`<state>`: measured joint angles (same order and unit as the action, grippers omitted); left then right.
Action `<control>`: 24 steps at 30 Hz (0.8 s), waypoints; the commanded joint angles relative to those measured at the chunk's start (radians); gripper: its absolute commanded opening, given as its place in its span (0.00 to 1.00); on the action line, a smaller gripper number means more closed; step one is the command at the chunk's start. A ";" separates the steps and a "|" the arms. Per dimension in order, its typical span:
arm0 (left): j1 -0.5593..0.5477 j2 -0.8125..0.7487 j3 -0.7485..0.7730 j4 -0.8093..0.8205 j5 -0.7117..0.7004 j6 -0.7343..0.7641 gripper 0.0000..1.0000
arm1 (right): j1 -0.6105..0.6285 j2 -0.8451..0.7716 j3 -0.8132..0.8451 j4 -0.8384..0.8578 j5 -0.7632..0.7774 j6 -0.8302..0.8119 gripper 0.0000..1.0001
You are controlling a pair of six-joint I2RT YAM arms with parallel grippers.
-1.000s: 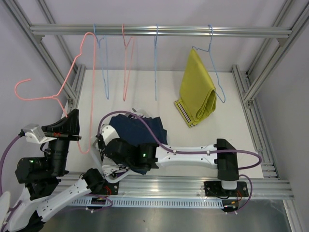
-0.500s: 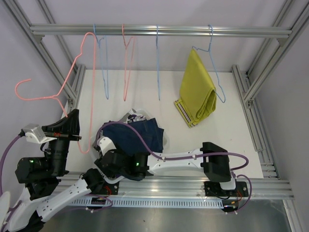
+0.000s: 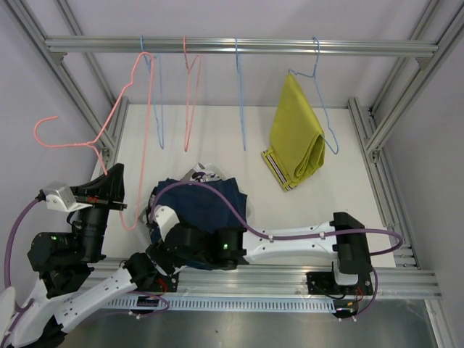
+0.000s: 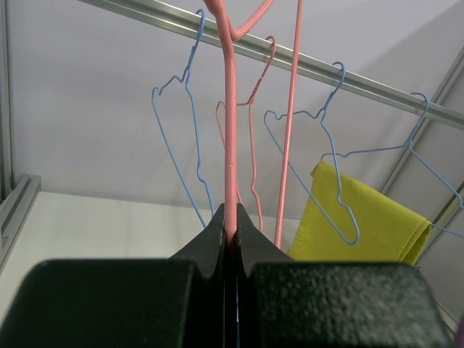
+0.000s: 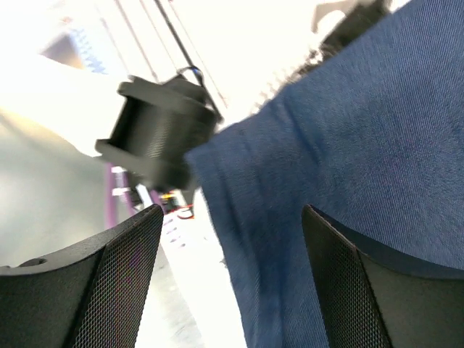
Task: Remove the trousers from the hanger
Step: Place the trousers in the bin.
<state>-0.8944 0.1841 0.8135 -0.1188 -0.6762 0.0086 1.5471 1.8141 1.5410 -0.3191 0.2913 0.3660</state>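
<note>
My left gripper (image 4: 230, 217) is shut on the wire of an empty pink hanger (image 3: 115, 98), held up at the left of the frame; the same hanger (image 4: 230, 145) rises straight from the fingertips in the left wrist view. Navy trousers (image 3: 212, 197) lie on top of a pile on the white table, with a white printed pair (image 3: 205, 172) peeking out behind. My right gripper (image 5: 232, 217) hovers open close over the navy trousers (image 5: 348, 145), nothing between its fingers. Mustard yellow trousers (image 3: 296, 134) hang folded over a blue hanger (image 3: 324, 123) on the rail.
The metal rail (image 3: 239, 46) carries an empty blue hanger (image 3: 156, 101), an empty pink one (image 3: 190, 101) and another empty blue one (image 3: 240, 101). Aluminium frame posts (image 3: 366, 130) flank the table on both sides. The right arm (image 3: 290, 243) stretches along the near edge.
My right gripper opened and let go of the navy trousers, which now rest on the pile. The left gripper shifted the pink hanger slightly to the right.
</note>
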 commanded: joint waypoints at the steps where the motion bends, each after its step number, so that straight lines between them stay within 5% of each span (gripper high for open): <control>1: 0.006 0.017 0.004 0.018 0.021 0.001 0.01 | 0.010 -0.088 -0.007 0.041 -0.052 -0.018 0.81; 5: 0.006 0.017 0.001 0.018 0.023 -0.001 0.00 | -0.001 -0.088 -0.005 0.051 -0.067 -0.030 0.71; 6: 0.006 0.017 0.001 0.018 0.024 -0.001 0.00 | -0.001 -0.087 -0.008 0.054 -0.066 -0.032 0.56; 9: 0.006 0.023 0.001 0.010 0.040 -0.001 0.01 | -0.019 -0.067 -0.027 0.084 -0.075 -0.030 0.34; 12: 0.006 0.035 0.004 0.004 0.047 -0.027 0.00 | -0.044 -0.042 -0.044 0.113 -0.107 -0.012 0.25; 24: 0.006 0.040 0.004 -0.005 0.067 -0.033 0.00 | -0.064 0.008 -0.139 0.172 -0.130 0.042 0.20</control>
<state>-0.8944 0.2031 0.8135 -0.1368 -0.6392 -0.0032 1.4788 1.8324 1.4021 -0.1879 0.1707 0.3855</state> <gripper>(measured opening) 0.025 0.207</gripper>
